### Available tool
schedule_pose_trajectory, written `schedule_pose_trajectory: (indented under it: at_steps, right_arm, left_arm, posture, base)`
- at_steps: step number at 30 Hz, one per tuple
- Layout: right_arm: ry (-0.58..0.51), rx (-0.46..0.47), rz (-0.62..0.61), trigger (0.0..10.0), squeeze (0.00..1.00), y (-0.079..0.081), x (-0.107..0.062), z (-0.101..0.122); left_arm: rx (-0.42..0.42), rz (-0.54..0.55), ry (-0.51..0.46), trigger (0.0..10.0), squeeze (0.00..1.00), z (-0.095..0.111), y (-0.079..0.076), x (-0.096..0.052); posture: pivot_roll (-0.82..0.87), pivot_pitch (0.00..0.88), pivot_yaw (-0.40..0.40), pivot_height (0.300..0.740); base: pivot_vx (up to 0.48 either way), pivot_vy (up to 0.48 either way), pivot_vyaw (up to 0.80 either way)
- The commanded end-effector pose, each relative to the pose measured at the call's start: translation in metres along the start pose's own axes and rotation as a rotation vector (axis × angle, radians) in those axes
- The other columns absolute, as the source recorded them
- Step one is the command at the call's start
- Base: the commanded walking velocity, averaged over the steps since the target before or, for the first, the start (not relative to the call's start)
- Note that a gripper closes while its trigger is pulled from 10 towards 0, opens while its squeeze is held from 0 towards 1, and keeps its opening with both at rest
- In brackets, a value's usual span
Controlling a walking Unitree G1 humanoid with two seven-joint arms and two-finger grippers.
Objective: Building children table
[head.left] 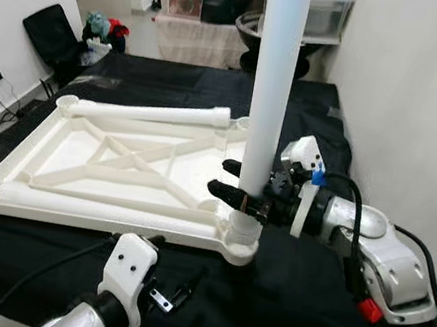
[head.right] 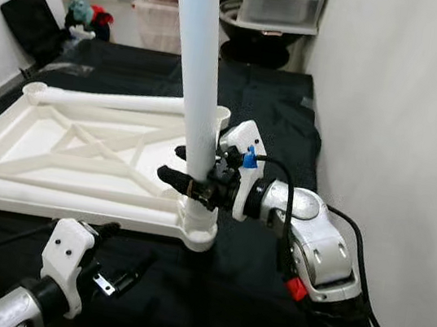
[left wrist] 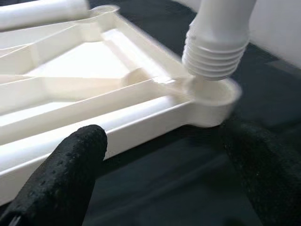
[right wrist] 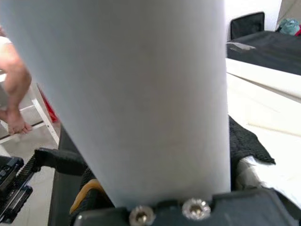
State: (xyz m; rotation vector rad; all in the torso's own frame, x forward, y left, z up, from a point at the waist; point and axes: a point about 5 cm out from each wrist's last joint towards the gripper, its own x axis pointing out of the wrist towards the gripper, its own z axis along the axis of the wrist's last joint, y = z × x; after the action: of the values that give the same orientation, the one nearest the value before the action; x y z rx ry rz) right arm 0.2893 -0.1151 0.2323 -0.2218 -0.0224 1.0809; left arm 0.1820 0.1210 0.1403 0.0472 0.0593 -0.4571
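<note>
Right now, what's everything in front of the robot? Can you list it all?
Tabletop: one, white, upside down on the black cloth.
Upright leg: one, white, standing at the tabletop's near right corner socket, threads still showing.
Loose legs: two, white, lying along the tabletop's far and near edges.
Black cloth: one, covering the surface.
Storage bins: clear, far back.
Right gripper: black fingers shut on the upright leg.
Left gripper: black fingers open, near the corner socket.

The near right corner socket of the upturned tabletop is blocked by the upright leg clamped in the right gripper. Open black cloth is left along the near edge, where the left gripper hangs spread.
</note>
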Motion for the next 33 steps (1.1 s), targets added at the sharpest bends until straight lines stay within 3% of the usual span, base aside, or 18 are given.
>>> schedule_pose_trajectory:
  at_steps: [1, 10, 11, 13, 18, 22, 27, 33]
  right_arm:
    - [-0.031, -0.003, 0.012, 10.0, 0.0, -0.002, 0.002, 0.006]
    - [-0.048, 0.058, -0.029, 10.0, 0.0, -0.02, -0.003, 0.01]
    - [-0.087, 0.136, -0.046, 10.0, 0.0, -0.035, -0.013, 0.013]
    - [-0.102, 0.158, -0.049, 10.0, 0.0, -0.039, -0.017, 0.014]
    - [-0.065, 0.132, 0.078, 10.0, 0.0, -0.041, -0.034, 0.013]
    - [-0.032, 0.115, 0.131, 10.0, 0.0, -0.039, -0.036, 0.011]
    - [-0.106, 0.129, 0.194, 10.0, 0.0, -0.046, -0.043, 0.024]
    - [-0.156, 0.084, 0.291, 10.0, 0.0, -0.039, -0.058, 0.035]
  left_arm:
    - [0.034, 0.038, -0.002, 10.0, 0.0, 0.002, 0.005, -0.002]
    - [0.009, -0.038, -0.013, 10.0, 0.0, 0.01, -0.007, -0.007]
    - [-0.006, -0.107, 0.0, 10.0, 0.0, 0.011, -0.017, -0.015]
    - [-0.01, -0.131, 0.006, 10.0, 0.0, 0.01, -0.02, -0.018]
    - [-0.055, -0.251, 0.015, 10.0, 0.0, 0.013, -0.029, -0.029]
    - [-0.055, -0.26, 0.021, 10.0, 0.0, 0.013, -0.031, -0.03]
    - [-0.057, -0.195, -0.006, 10.0, 0.0, 0.019, -0.026, -0.031]
    - [-0.057, -0.115, -0.032, 10.0, 0.0, 0.022, -0.017, -0.03]
  posture:
    - [-0.05, 0.142, -0.03, 0.74]
    - [-0.04, 0.173, -0.031, 0.74]
    - [-0.03, 0.205, -0.031, 0.74]
    - [-0.03, 0.205, -0.031, 0.74]
    - [-0.04, 0.254, -0.03, 0.74]
    - [-0.04, 0.269, -0.029, 0.74]
    - [-0.03, 0.301, -0.025, 0.74]
    - [-0.03, 0.313, -0.015, 0.74]
  base:
    - [0.0, 0.0, 0.0]
    - [0.0, 0.0, 0.0]
    - [0.0, 0.0, 0.0]
    - [0.0, 0.0, 0.0]
    - [0.0, 0.0, 0.0]
    - [0.0, 0.0, 0.0]
    - [0.0, 0.0, 0.0]
    - [0.0, 0.0, 0.0]
